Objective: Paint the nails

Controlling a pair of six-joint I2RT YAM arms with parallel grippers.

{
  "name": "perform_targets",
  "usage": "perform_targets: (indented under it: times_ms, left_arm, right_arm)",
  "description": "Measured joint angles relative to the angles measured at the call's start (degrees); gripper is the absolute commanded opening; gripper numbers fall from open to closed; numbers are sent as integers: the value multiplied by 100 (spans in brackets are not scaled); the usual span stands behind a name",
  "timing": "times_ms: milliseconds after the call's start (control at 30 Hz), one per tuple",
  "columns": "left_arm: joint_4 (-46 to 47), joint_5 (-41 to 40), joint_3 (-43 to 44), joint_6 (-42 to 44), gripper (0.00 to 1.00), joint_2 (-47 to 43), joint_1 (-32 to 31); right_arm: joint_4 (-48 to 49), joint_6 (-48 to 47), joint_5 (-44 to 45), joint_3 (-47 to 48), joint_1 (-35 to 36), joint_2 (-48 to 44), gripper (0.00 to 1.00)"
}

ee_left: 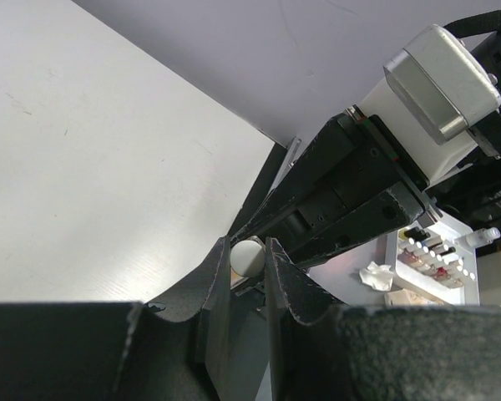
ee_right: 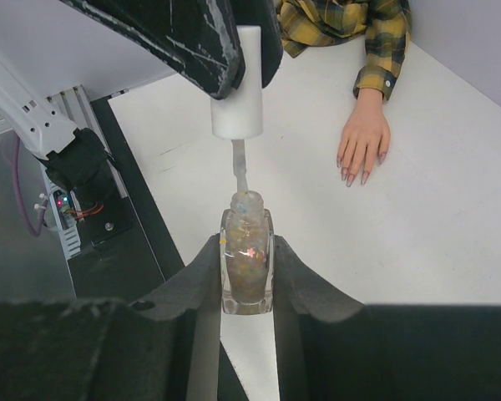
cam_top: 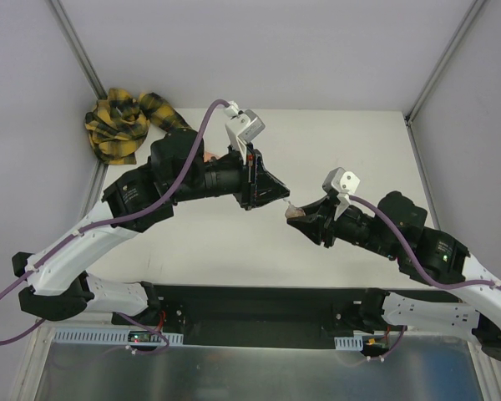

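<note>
Far left on the table, the nails [ee_right: 348, 177] lie on the mannequin hand [ee_right: 363, 134]: tiny, hard, slick, probably best touched by brush only; the left gripper [ee_left: 248, 269] pinches the white brush cap [ee_right: 237, 92]; the right gripper [ee_right: 247, 288] clamps the polish bottle [ee_right: 246, 230]

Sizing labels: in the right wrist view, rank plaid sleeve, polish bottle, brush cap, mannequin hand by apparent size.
Plaid sleeve
Polish bottle and brush cap: alike
Mannequin hand: farther off, unsure
</note>
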Motion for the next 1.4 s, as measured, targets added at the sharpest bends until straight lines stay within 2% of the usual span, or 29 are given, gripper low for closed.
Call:
perform_targets:
  times_ms: [567,1033,1233,1400]
  left_arm:
    - [0,-133,0,160,0,-22,0]
    - [157,-129,15,221,0,-411,46]
    - [240,-129,-260,243,0,-444,601]
    - [273,-245,-933,17,0,-426,1676]
  right_arm:
    - [0,0,-4,0,0,-22,0]
    - [87,0,13,-17,0,-31,0]
    - [234,-9,164,-295,0,-275,0]
    - [297,-83,610,-629,0,-728,0]
